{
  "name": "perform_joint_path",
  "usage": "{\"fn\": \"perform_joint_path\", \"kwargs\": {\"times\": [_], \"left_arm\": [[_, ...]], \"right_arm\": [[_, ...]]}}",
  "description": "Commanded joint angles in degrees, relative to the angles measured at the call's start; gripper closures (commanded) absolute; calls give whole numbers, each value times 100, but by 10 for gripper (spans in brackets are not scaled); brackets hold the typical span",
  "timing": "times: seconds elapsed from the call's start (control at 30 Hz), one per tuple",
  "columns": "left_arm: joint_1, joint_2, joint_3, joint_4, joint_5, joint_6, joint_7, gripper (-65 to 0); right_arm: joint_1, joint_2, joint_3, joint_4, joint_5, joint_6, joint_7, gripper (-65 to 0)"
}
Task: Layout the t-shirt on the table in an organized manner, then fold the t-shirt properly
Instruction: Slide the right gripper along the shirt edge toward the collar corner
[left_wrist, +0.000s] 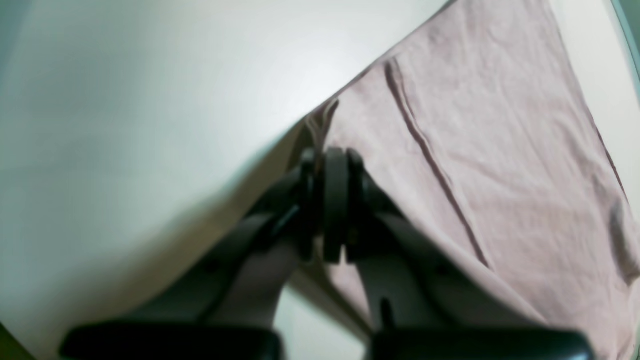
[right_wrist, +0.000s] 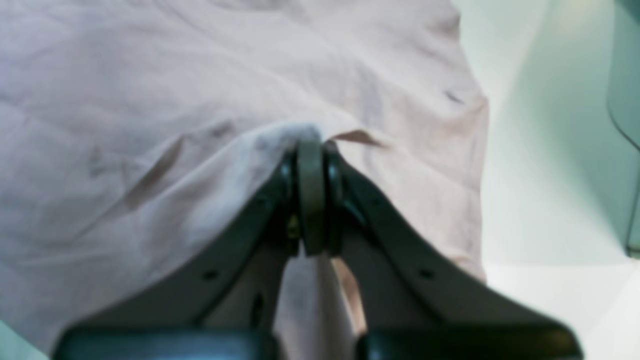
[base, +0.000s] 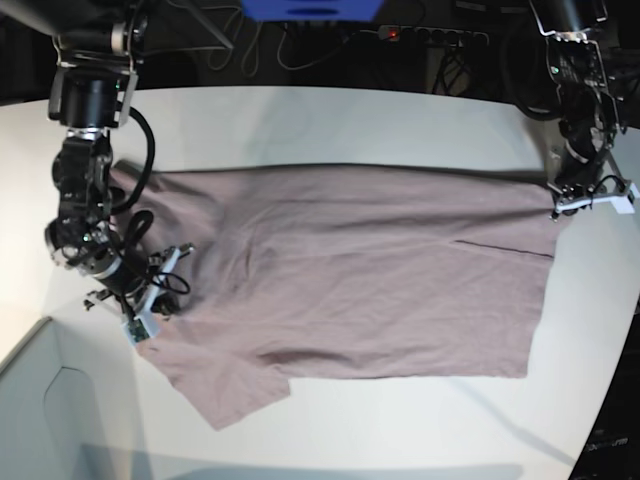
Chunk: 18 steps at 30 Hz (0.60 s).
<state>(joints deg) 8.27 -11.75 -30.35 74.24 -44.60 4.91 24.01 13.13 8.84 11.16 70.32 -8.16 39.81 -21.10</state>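
You had the t-shirt (base: 350, 270) spread nearly flat across the middle of the white surface (base: 330, 120), one sleeve trailing toward the near edge. Both hands were clenched on cloth: the left hand (left_wrist: 334, 150) pinched a corner of the hem, the right hand (right_wrist: 311, 145) nipped a raised fold up by the sleeve end. The shirt looked light, limp and soft, a matte dusty-mauve cotton creased with shallow wrinkles, so it would likely sag and drag rather than hold shape. Against that smooth surface, corners, hem and shoulder seams seemed your best holds.
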Motion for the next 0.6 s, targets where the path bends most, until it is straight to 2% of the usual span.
{"fn": "perform_joint_path", "kwargs": {"times": [0.0, 0.17, 0.4, 0.47, 0.57], "left_arm": [[-32, -96, -46, 80, -19, -38, -93, -1], [-32, -96, -46, 80, -19, -38, -93, -1], [-49, -96, -46, 80, -19, -38, -93, -1], [-58, -96, -46, 80, -19, -38, -93, -1], [-58, -96, -38, 80, -10, -38, -93, -1]], "right_arm": [[222, 122, 31, 31, 91, 19, 163, 0], [433, 290, 31, -189, 91, 19, 163, 0], [468, 290, -13, -224, 91, 19, 163, 0], [494, 272, -13, -364, 91, 19, 163, -44], [679, 281, -13, -663, 91, 19, 163, -152]]}}
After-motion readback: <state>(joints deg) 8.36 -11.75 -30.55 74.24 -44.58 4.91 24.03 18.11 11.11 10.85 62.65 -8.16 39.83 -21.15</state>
